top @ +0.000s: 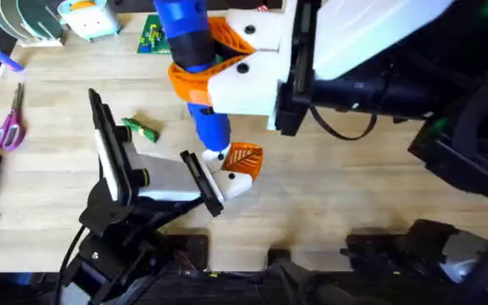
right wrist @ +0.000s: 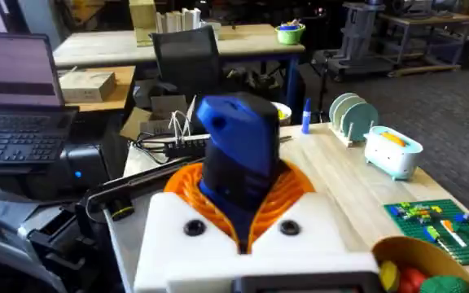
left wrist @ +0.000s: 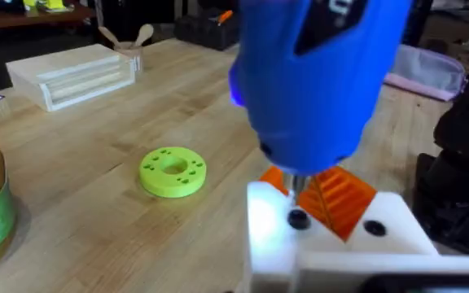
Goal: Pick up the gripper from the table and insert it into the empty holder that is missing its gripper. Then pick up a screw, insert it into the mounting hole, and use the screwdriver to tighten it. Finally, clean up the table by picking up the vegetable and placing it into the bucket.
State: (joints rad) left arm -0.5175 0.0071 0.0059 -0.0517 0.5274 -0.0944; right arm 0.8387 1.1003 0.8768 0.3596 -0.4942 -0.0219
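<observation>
On my counter [top: 354, 182] I see purple-handled scissors [top: 9, 125] at the far left, a green building-brick plate [top: 152, 36] toward the back, a lime-green disc with holes [left wrist: 173, 171], and a clear plastic tray [left wrist: 76, 75].

Both arms are black with white shells and black cables. The right tool [top: 227, 63] is white with orange ribbed pads [right wrist: 287, 191] and two dark screw holes.
</observation>
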